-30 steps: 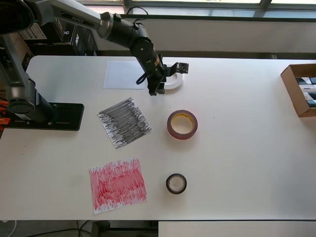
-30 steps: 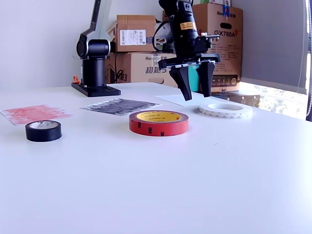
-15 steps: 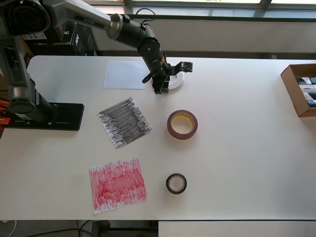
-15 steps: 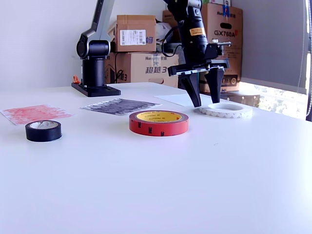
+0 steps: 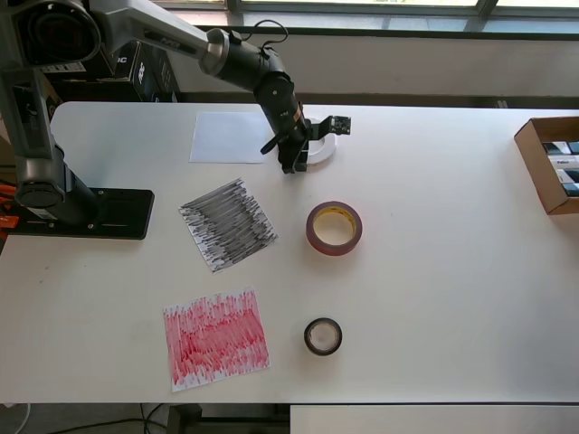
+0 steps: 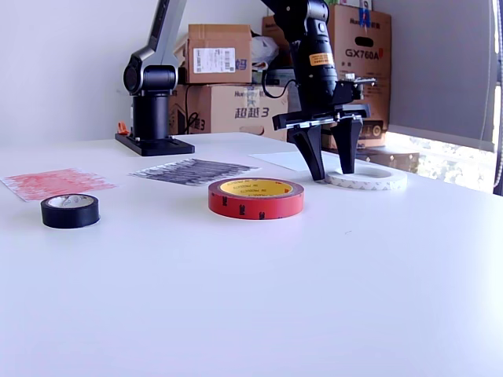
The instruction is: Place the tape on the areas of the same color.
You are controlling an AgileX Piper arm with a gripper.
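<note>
My gripper is open and low on the table at the white tape roll. One finger stands outside the roll's rim and the other inside its hole. The roll lies just right of the plain white sheet in the overhead view. A red tape roll lies mid-table, right of the black-scribbled sheet. A small black tape roll sits right of the red-scribbled sheet.
The arm's black base plate is fixed at the table's left side in the overhead view. An open cardboard box sits at the right edge. Stacked cardboard boxes stand behind the table in the exterior view.
The gripper moved over to the white tape roll and came down, so its open fingers now straddle the roll's rim. The tapes and sheets stayed put.
</note>
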